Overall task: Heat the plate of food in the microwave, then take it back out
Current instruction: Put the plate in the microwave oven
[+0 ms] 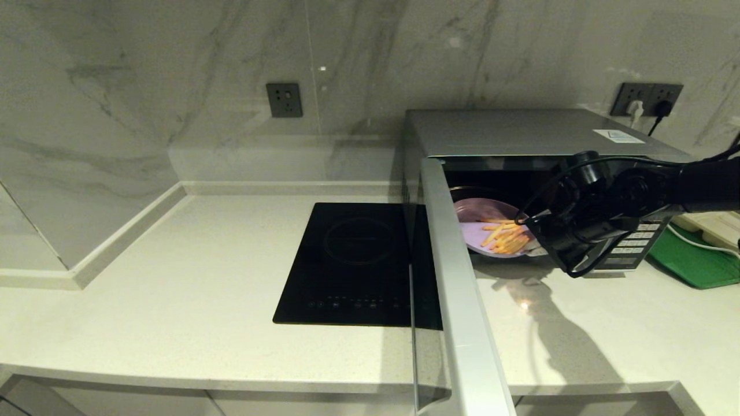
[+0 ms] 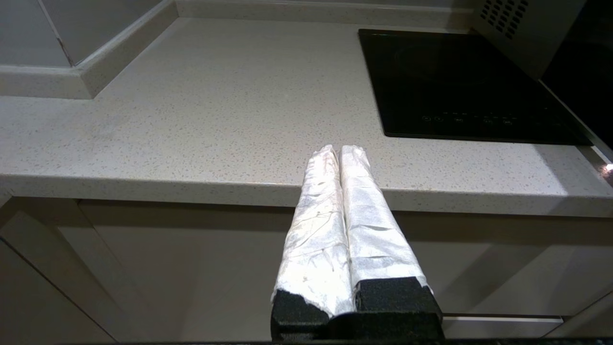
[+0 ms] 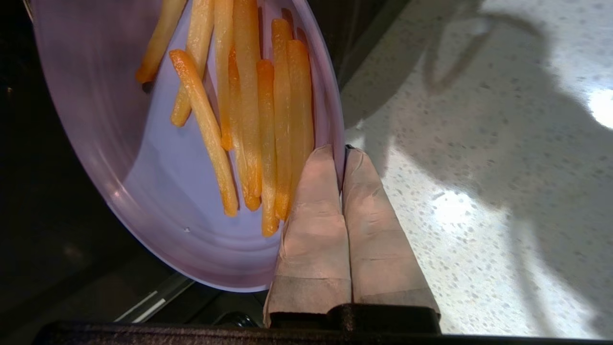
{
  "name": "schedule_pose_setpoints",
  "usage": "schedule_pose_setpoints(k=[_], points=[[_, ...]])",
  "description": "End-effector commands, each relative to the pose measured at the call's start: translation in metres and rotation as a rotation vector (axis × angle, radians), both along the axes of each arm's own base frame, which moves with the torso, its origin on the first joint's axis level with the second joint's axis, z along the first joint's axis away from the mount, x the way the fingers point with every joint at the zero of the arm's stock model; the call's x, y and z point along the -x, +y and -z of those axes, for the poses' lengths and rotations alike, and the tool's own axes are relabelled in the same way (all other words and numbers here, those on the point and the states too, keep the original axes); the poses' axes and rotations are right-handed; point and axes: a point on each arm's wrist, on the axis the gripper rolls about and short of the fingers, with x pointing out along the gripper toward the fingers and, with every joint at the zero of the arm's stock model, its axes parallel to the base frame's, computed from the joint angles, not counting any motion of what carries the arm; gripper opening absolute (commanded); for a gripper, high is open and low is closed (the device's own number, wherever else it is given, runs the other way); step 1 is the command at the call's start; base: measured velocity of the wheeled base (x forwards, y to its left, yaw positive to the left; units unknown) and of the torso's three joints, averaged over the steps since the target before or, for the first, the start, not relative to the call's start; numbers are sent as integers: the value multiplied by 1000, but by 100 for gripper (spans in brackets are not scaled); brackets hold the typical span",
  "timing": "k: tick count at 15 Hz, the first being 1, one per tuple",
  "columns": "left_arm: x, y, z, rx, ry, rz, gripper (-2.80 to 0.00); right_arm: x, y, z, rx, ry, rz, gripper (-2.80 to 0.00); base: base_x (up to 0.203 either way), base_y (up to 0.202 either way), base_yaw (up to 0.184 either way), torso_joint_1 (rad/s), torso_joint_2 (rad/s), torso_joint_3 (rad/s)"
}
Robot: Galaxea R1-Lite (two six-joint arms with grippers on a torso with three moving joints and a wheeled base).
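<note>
The silver microwave (image 1: 520,133) stands at the back right with its door (image 1: 457,289) swung open toward me. The pale lilac plate of food (image 1: 483,234), carrying orange-yellow fries (image 1: 507,237), sits at the cavity's mouth, half over the sill. My right gripper (image 1: 535,245) is shut on the plate's rim. In the right wrist view the plate (image 3: 158,182) is tilted, with the rim pinched in my right gripper (image 3: 341,152). My left gripper (image 2: 339,151) is shut and empty, parked above and just out past the counter's front edge.
A black induction hob (image 1: 352,266) lies left of the open door. A green tray (image 1: 696,260) sits at the far right beside the microwave. The pale speckled counter (image 1: 173,300) stretches left to a marble wall with sockets (image 1: 284,99).
</note>
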Motion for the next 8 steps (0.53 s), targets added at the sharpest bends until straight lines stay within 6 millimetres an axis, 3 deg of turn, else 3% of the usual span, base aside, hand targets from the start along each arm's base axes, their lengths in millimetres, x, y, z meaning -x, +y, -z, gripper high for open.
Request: schedule_pose_setpoints(k=[1, 8], points=[[0, 0, 0, 1, 1, -1, -280, -9, 1, 6, -5, 1, 5, -280, 0, 0, 0, 0, 0, 0], [0, 0, 0, 1, 0, -1, -280, -27, 3, 10, -8, -26, 7, -280, 0, 0, 0, 0, 0, 0]])
